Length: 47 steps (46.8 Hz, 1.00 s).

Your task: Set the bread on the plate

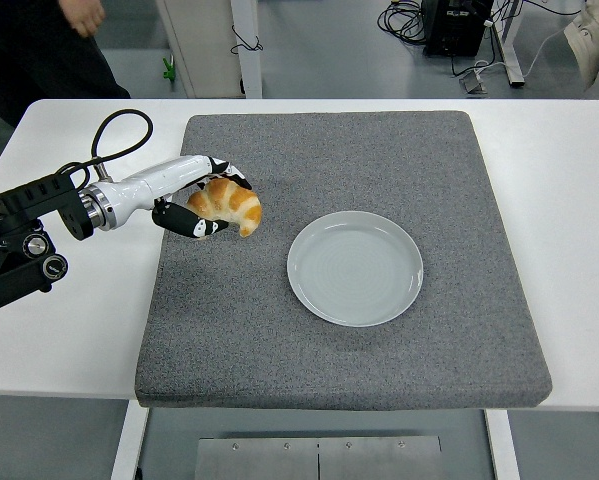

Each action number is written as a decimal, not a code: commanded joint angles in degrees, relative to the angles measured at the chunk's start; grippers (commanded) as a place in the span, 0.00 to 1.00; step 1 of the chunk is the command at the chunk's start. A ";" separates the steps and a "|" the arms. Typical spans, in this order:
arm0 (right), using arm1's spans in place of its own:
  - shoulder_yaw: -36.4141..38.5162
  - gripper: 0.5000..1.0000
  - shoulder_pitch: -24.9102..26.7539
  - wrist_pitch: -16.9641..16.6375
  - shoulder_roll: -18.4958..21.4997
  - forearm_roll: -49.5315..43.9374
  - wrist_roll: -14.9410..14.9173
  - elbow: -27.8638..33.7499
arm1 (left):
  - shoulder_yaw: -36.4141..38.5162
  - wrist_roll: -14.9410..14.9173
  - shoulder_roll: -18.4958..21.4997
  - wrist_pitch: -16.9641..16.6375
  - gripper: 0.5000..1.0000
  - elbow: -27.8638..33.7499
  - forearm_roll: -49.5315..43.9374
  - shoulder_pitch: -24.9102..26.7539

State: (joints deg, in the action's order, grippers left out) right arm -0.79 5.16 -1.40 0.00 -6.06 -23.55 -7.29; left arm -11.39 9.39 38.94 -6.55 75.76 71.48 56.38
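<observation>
The bread (229,206) was gripped in the left hand's (201,200) closed fingers; placing on the plate (354,267) remained.

Golden croissant (229,205) (curved) in left hand (201,200); pale plate (354,267) empty.

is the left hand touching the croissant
Touching: the head view shows the left hand with fingers curled around the croissant, gripping it.

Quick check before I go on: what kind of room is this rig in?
Probably a lab or workshop test bench, not a kitchen: a white table with a grey foam mat, cables and equipment on the bare floor behind, and a person standing by.
</observation>
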 commanded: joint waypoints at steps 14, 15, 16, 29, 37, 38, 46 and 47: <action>0.00 1.00 0.02 0.00 0.00 0.00 0.00 0.00 | -3.38 0.01 1.32 2.41 0.05 -0.26 0.24 3.12; 0.00 1.00 0.02 0.00 0.00 0.00 0.00 0.00 | -3.81 0.01 1.40 2.85 0.05 -0.35 0.24 3.21; 0.00 1.00 -0.07 -0.09 0.00 0.00 0.00 0.00 | -4.34 0.01 1.41 3.47 0.05 -0.52 0.33 3.38; 0.00 1.00 0.02 0.00 0.00 0.00 0.00 0.00 | -11.55 0.01 0.53 9.54 0.05 -3.51 1.12 5.31; 0.00 1.00 0.02 0.00 0.00 0.00 0.00 0.00 | -12.34 0.10 -1.23 10.59 0.06 -5.00 2.35 7.69; 0.00 1.00 -0.07 0.00 0.00 0.09 0.00 0.00 | -12.43 0.18 -1.49 10.68 0.06 -5.18 2.87 7.86; 0.00 1.00 -0.07 0.00 0.00 0.00 0.00 0.00 | -15.42 1.41 -3.25 11.47 0.07 -7.81 5.34 8.39; 0.00 1.00 -0.07 -0.09 0.00 0.00 0.00 0.00 | -15.51 1.42 -3.43 11.73 0.07 -7.99 5.34 8.57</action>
State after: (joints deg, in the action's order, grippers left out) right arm -0.79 5.15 -1.41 0.00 -6.06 -23.55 -7.29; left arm -26.27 10.66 35.96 4.61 68.49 76.50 64.55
